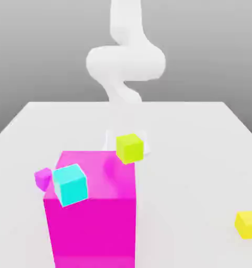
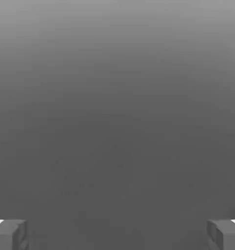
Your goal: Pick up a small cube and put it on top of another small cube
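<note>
1. Gripper [image 2: 117, 234]: fingers spread wide, nothing between them. In the hand view the 2 fingertips [image 2: 9, 234] sit at opposite edges with plain grey between.
2. Arm [image 1: 125, 63] stands at the far side of the table [image 1: 201, 157] in the exterior view, well apart from both task cubes.
3. Small magenta-purple cube [image 1: 42, 178]: on the exterior view's left, just beside the cyan cube [image 1: 70, 184] and partly hidden by it. Cannot tell if they touch.
4. The cyan cube overlaps the top front edge of the huge magenta block [image 1: 91, 214]; whether it rests on the block or stands in front of it is unclear.
5. Distractors: yellow-green cube [image 1: 130, 147] overlapping the block's far right top corner, yellow cube [image 1: 248, 224] at the exterior view's right.
6. Handling, my read: rigid, light, flat-faced, not fragile. No give, so a pinch should hold if the pads land square on 2 opposite side faces.
7. Where to grip: mid-height on the 2 faces clear of the cyan cube, coming from above. The face toward the cyan cube looks tight.
8. Risk: small target, so an off-centre pinch could twist it or nudge the cyan cube.
</note>
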